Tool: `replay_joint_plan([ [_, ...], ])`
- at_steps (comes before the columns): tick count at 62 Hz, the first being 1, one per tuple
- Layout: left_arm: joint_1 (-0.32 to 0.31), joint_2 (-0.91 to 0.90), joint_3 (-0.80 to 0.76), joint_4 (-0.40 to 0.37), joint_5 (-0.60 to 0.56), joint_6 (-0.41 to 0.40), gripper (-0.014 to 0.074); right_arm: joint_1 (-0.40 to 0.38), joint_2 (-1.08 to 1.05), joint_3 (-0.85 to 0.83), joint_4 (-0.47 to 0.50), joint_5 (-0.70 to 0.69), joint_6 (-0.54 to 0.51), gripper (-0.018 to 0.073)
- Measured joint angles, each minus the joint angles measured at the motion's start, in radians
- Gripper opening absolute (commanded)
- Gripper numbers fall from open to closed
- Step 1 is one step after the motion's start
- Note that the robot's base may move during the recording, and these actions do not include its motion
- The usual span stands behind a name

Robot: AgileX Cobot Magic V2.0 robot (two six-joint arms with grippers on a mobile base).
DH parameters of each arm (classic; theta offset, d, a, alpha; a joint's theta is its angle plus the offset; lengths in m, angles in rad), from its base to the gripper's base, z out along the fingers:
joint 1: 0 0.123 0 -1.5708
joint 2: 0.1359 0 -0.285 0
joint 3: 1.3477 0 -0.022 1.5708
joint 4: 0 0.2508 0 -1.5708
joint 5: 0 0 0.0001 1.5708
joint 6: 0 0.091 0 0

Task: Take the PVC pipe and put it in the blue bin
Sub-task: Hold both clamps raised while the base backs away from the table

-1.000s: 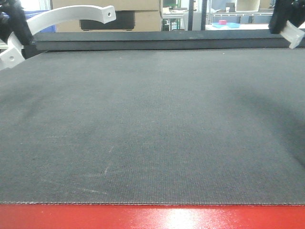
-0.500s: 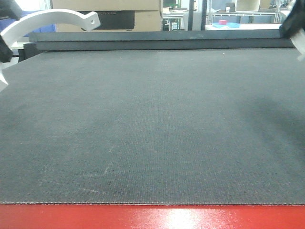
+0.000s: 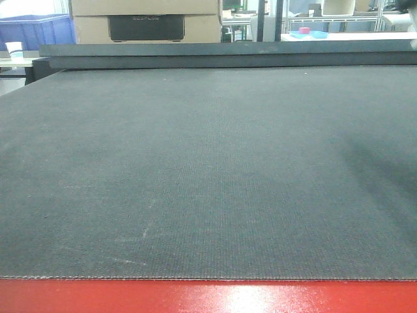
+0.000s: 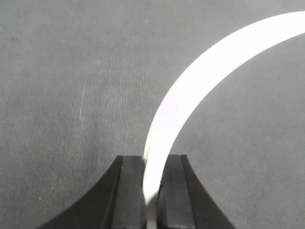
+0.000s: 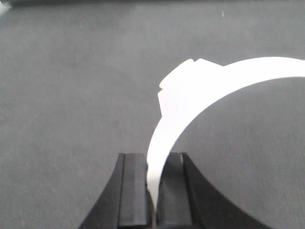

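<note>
Left end effector (image 4: 151, 164) was pressed onto one end of a white curved PVC pipe piece (image 4: 200, 81), pinched between its black fingers (image 4: 128, 191), with the arc seen against the grey desk (image 4: 71, 71). Right end effector (image 5: 152, 162) gripped a second PVC pipe piece (image 5: 190, 95) in the same way; this arc carried a notched lug and was also seen over the desk. In the front view, the blue bin (image 3: 32, 31) stood beyond the desk's far left corner, and a cardboard box (image 3: 144, 19) stood behind the desk's far edge
</note>
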State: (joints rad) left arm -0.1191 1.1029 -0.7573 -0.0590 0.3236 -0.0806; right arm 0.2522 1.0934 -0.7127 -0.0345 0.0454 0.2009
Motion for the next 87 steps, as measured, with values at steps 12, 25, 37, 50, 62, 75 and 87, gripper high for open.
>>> replay_joint_plan([
  [12,0.0,-0.01,0.001,0.0,-0.047,0.0,-0.0111,0.0,0.0,0.0,0.013,-0.074,0.0,-0.0162],
  [25,0.0,-0.053,0.002,0.002,-0.092,0.0,-0.0111,0.0,-0.023,0.002,0.085,-0.063,0.0,-0.0162],
  [37,0.0,-0.199,0.003,0.084,-0.154,0.0,-0.0111,-0.053,-0.12,0.002,0.019,0.005,0.0,-0.0162],
  [50,0.0,-0.317,0.039,0.118,-0.193,0.0,-0.0111,-0.149,-0.239,0.013,-0.044,0.106,0.0,-0.0162],
  [62,0.0,-0.39,0.161,0.122,-0.217,0.0,-0.0111,-0.157,-0.358,0.11,-0.069,0.065,-0.002,-0.0162],
  [75,0.0,-0.475,0.247,0.122,-0.257,0.0,-0.0111,-0.157,-0.509,0.216,-0.071,0.06,-0.002,-0.0162],
  [87,0.0,-0.492,0.256,0.115,-0.269,0.0,-0.0111,-0.157,-0.631,0.227,-0.083,0.09,-0.012,-0.0162],
])
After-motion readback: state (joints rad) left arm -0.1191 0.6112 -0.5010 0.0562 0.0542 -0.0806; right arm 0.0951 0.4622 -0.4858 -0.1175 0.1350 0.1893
